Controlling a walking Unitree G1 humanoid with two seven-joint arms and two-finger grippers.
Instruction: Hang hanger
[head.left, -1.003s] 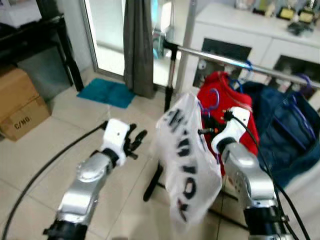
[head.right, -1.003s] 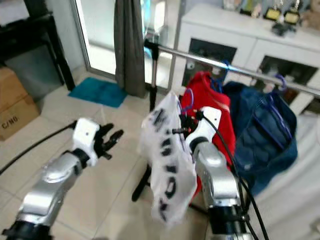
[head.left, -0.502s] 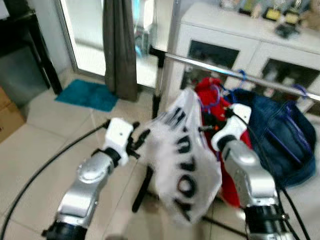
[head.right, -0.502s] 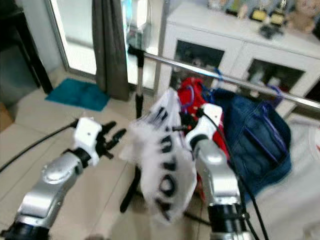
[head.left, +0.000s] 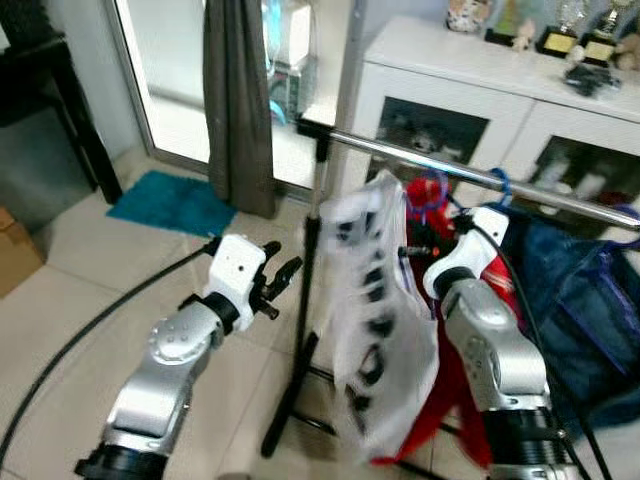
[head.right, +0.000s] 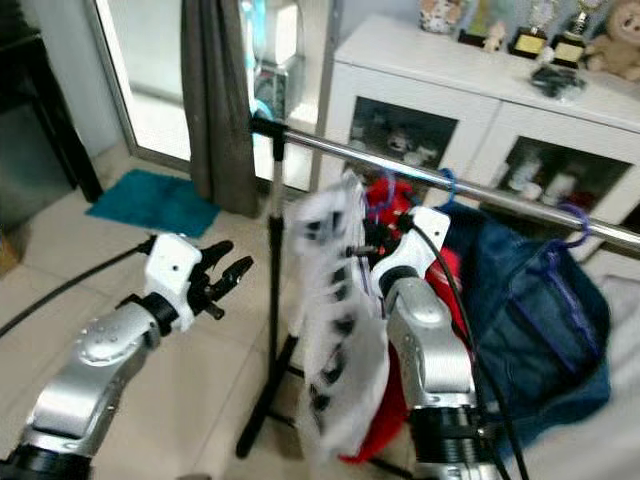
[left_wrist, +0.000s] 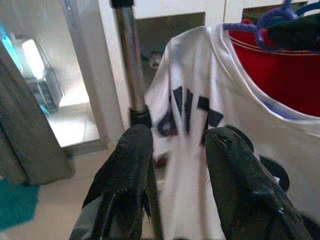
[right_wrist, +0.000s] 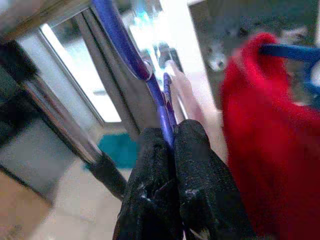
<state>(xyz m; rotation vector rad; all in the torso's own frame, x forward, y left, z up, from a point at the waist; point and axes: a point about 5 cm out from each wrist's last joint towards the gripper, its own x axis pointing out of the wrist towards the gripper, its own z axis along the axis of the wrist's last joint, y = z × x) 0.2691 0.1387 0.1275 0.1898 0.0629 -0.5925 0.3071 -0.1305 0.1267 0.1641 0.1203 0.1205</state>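
Item: purple hanger (right_wrist: 159, 107), carrying a white T-shirt (head.left: 378, 320) with black lettering; it is pinched between the clenched fingers (right_wrist: 195, 170) of my right gripper (head.left: 412, 250), just below the silver rail (head.left: 440, 168) of the clothes rack, at about 1 o'clock in the head views. The shirt hangs from the hanger down in front of my right arm, its print blurred. Hook position relative to the rail: I cannot tell whether it is over the bar. Item: my left gripper (head.left: 275, 285), at 9 o'clock from the shirt, its fingers (left_wrist: 127, 165) released and spread, grasping nothing, apart from the cloth and facing the rack's upright post (left_wrist: 131, 65). Item: red garment (head.left: 470, 360) on a blue hanger (head.left: 497, 185), hanging from the rail just behind my right arm, touching the white shirt's far side. Item: dark blue garment (head.left: 590, 320), hanging at 3 o'clock of the red one. Item: white cabinet (head.right: 480, 110) with glass doors behind the rail, small trophies on its top. Item: grey curtain (head.left: 238, 100) at 11 o'clock, a teal mat (head.left: 165, 203) on the tiled floor beside its foot.
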